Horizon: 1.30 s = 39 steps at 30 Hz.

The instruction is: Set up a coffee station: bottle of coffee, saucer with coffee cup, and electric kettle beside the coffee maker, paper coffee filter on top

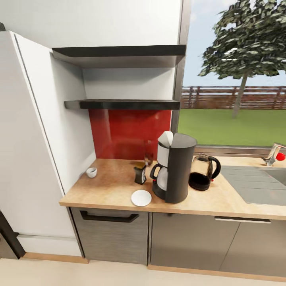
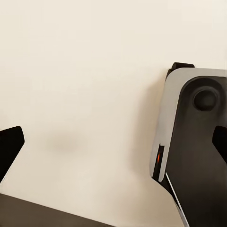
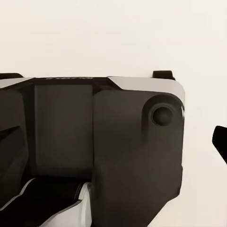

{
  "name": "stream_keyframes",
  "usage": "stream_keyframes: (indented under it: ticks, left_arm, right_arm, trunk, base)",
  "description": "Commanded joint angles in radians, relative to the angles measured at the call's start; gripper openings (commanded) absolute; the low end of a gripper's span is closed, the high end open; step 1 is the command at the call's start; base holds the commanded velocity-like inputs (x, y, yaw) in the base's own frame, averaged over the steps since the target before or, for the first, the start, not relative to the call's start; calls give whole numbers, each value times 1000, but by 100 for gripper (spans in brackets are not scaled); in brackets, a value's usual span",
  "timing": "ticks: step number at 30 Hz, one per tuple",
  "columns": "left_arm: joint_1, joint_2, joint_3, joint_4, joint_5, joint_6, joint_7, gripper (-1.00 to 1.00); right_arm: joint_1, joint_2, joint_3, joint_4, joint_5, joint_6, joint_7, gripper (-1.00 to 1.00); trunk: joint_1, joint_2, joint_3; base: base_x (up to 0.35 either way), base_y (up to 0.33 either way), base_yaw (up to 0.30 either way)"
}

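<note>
Your coffee maker (image 1: 175,167) is already parked mid-counter on the kitchen countertop (image 1: 111,186), which is where the task wants it, so treat it as the anchor and leave it alone. There's a white piece at its top front, maybe the filter, but I can't tell. The electric kettle (image 1: 203,172) sits just beside it on the sink side, and the bottle of coffee (image 1: 140,173) stands just off its other side, off the kitchen shelf (image 1: 123,104). The saucer (image 1: 141,198) lies by the machine's base near the front edge. Odd one out is the coffee cup (image 1: 91,172), well apart by the side wall, so my guess is that's your remaining job: cup onto saucer.

The head camera gives you the whole layout. The wrist cameras look down at pale floor and the robot's own dark and grey base (image 3: 109,142), so they're no help for the counter. Left gripper (image 2: 113,142): dark fingertips at opposite edges, so spread apart. Right gripper (image 3: 113,146): one tip visible, can't tell.
</note>
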Motion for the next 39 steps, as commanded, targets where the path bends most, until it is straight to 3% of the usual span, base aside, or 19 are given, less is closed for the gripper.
stream_keyframes:
  ticks: [1,10,15,17,19,20,23,26,28,31,33,35,37,38,39]
  left_arm:
    - [0,0,9,1,-8,-3,-4,100]
    - [-3,-3,2,-3,-10,-4,0,100]
    - [-29,-5,-1,-56,-13,-7,-7,100]
    - [-60,-10,-2,-103,-14,-27,-9,100]
    - [-155,-39,-7,-189,-15,-74,-28,100]
    - [-167,-42,-9,-196,-15,-75,-33,100]
    - [-240,-52,-47,-226,-14,-82,-77,100]
    - [-343,-58,-84,-249,-12,-85,-157,100]
    - [-384,-64,-90,-254,-11,-83,-202,100]
    - [-475,-69,-93,-259,-6,-75,-336,100]
    - [-511,-71,-93,-259,-5,-72,-390,100]
    - [-597,-74,-91,-258,1,-66,-522,100]
    - [-631,-75,-91,-258,13,-50,-583,100]
    - [-687,-75,-93,-259,30,47,-723,100]
    - [-701,-75,-94,-260,31,71,-761,100]
  right_arm:
    - [-1,0,8,1,-10,3,2,100]
    - [-1,-3,8,0,-11,4,1,100]
    - [-1,-6,8,1,-11,4,-1,100]
    - [-1,-7,8,2,-11,4,-2,100]
    - [-1,-18,8,2,-12,1,-3,100]
    - [-1,-21,8,2,-12,0,-3,100]
    - [-1,-33,7,1,-14,-2,-3,100]
    - [-1,-38,8,1,-14,-23,-3,100]
    - [-1,-45,8,2,-14,-37,-3,100]
    - [-1,-59,8,2,-13,-54,-3,100]
    - [-1,-62,8,2,-13,-56,-3,100]
    - [-1,-64,8,2,-12,-59,-3,100]
    - [-1,-64,8,2,-12,-59,-3,100]
    - [-1,-65,8,2,-12,-60,-3,100]
    - [-1,-65,8,2,-12,-60,-3,100]
  trunk:
    - [0,-1,0]
    - [0,-1,0]
    - [0,-1,0]
    - [0,-1,0]
    - [0,-1,0]
    - [0,-1,0]
    - [0,-1,0]
    - [0,-1,0]
    - [0,-1,0]
    - [0,-1,0]
    - [0,-1,0]
    - [0,-1,0]
    - [0,-1,0]
    - [0,-1,0]
    - [0,-1,0]
  base:
    - [0,338,0]
    - [0,314,0]
    - [0,93,0]
    - [0,22,0]
    - [0,4,0]
    - [0,2,0]
    - [0,0,0]
    - [0,0,0]
    - [0,0,0]
    - [0,0,0]
    - [0,0,0]
    - [0,0,0]
    - [0,0,0]
    - [0,0,0]
    - [0,0,0]
